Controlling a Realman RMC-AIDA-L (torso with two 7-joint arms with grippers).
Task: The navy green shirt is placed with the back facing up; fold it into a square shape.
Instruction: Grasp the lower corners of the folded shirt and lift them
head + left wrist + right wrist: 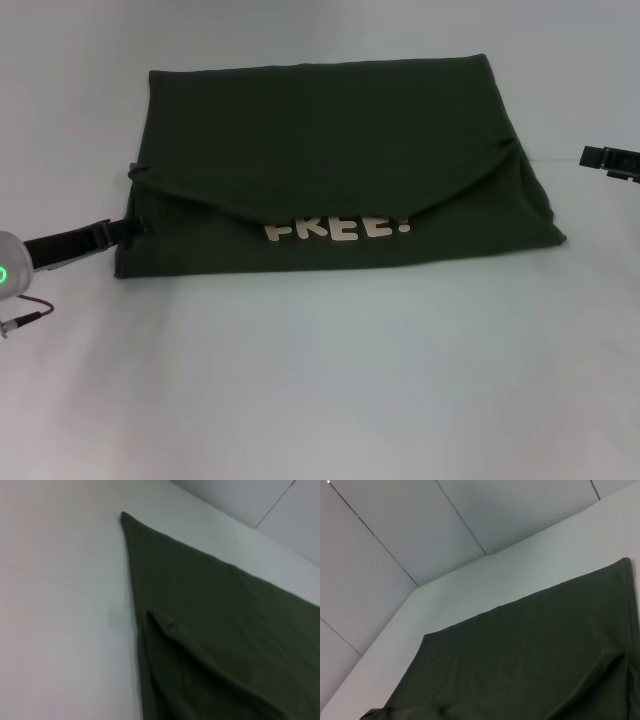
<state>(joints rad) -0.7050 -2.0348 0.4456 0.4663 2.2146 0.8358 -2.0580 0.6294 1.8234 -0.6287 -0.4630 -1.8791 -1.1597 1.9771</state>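
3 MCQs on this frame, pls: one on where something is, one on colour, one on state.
1. Where is the left gripper?
A. at the shirt's left edge
B. over the shirt's middle
C. at the table's near edge

2. What colour is the lettering on the shirt?
A. red
B. off-white
C. blue

3. How does the shirt lie?
A. spread fully flat, sleeves out
B. crumpled in a heap
C. folded over, a flap partly covering the lettering

Answers: 1 A, head view shows its black tip against the left edge. 2 B, pale letters show on dark green. 3 C, a curved fold edge hides the tops of the letters. The right gripper hovers off to the shirt's right above the white table.
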